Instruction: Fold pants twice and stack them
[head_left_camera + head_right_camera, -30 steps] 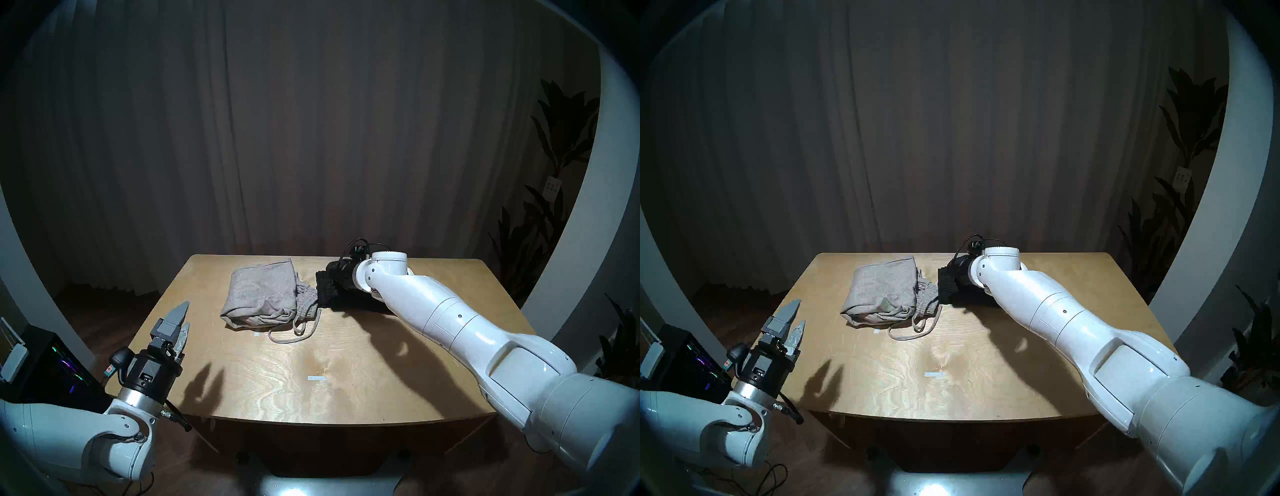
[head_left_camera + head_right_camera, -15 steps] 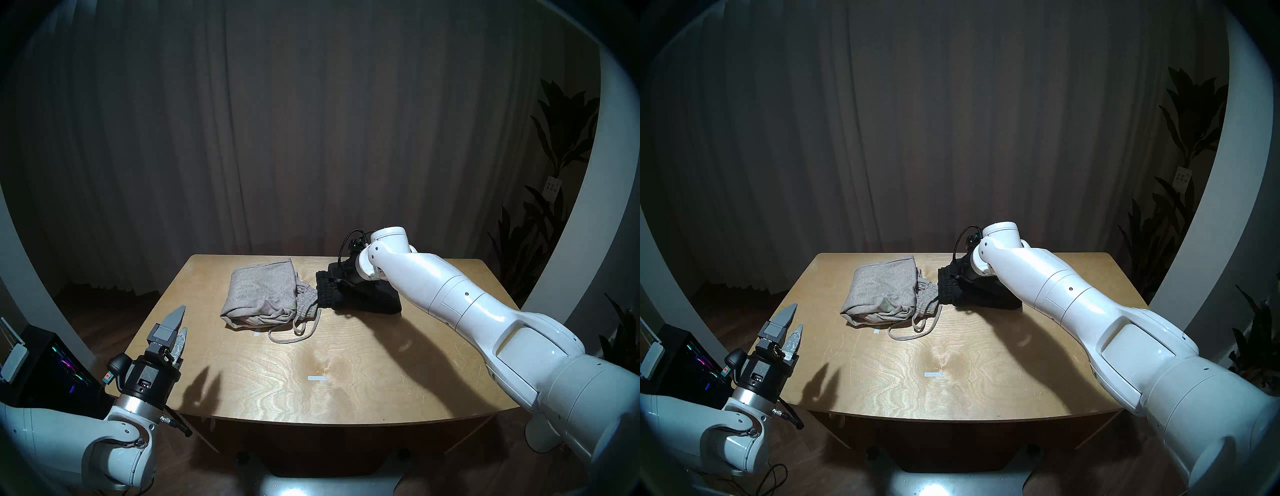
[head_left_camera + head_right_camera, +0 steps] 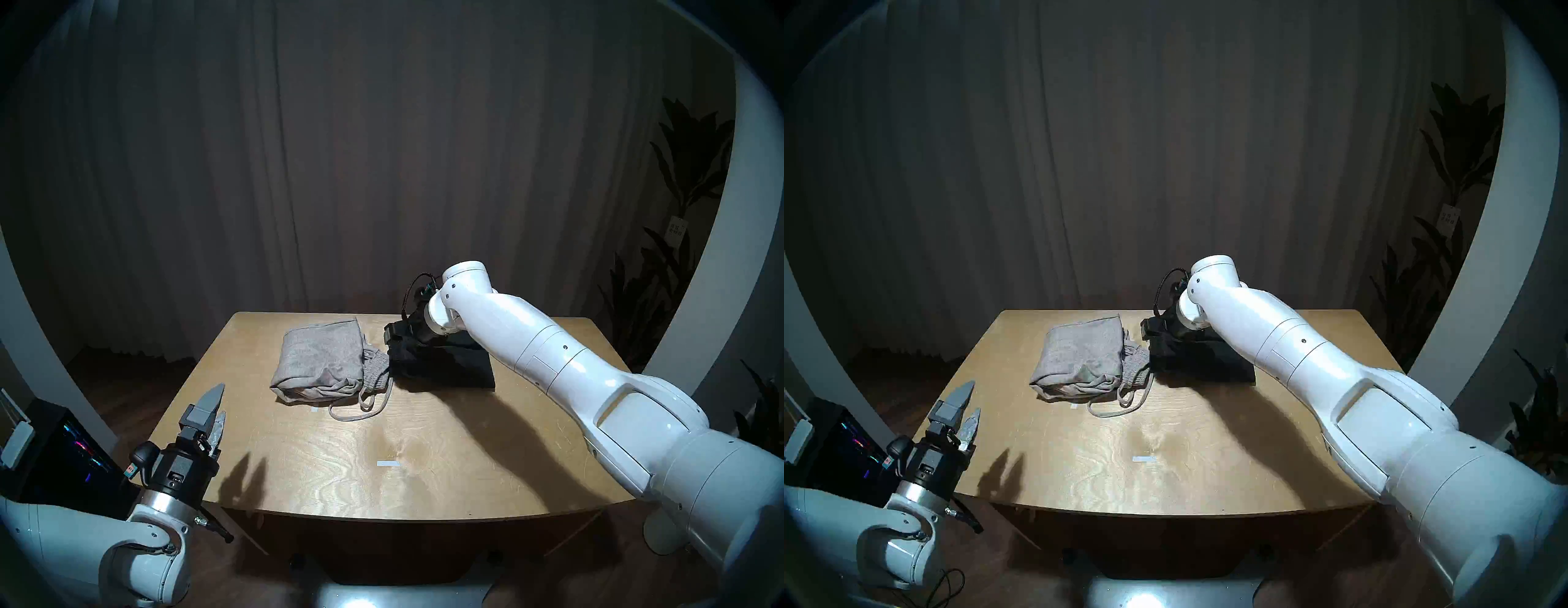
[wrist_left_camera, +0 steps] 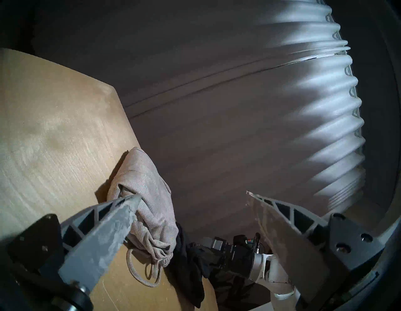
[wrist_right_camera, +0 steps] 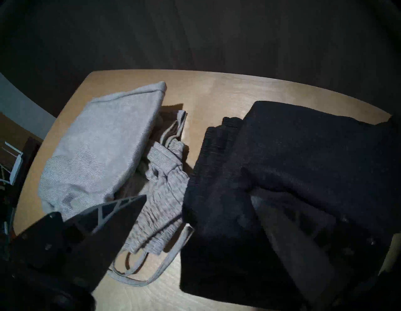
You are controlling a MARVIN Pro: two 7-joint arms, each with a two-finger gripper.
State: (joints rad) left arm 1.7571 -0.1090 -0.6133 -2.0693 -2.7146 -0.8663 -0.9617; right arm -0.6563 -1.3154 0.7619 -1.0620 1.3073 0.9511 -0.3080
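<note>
The grey pants [image 3: 322,361] [image 3: 1081,361] lie folded at the far middle of the table [image 3: 424,479], their waistband and pale cord [image 3: 360,409] spilling toward the black pants [image 3: 445,365] [image 3: 1204,363]. The black pants lie folded flat just to the right, touching the grey waistband. My right gripper [image 3: 390,335] [image 5: 198,195] hovers open just over the black pants' left end, holding nothing. In the right wrist view both pants [image 5: 97,141] [image 5: 303,152] lie side by side. My left gripper [image 3: 217,407] [image 4: 193,193] stands open and empty above the table's near left corner.
A small white tape mark [image 3: 388,463] sits on the near middle of the table, another by the grey pants [image 3: 315,410]. A lit computer case [image 3: 63,450] stands left of the table. Plants [image 3: 662,297] stand at the right, curtains behind.
My right gripper has opened, let go of the black pants and risen; the black pants now lie flat in their fold. My left gripper has drawn back slightly toward me.
</note>
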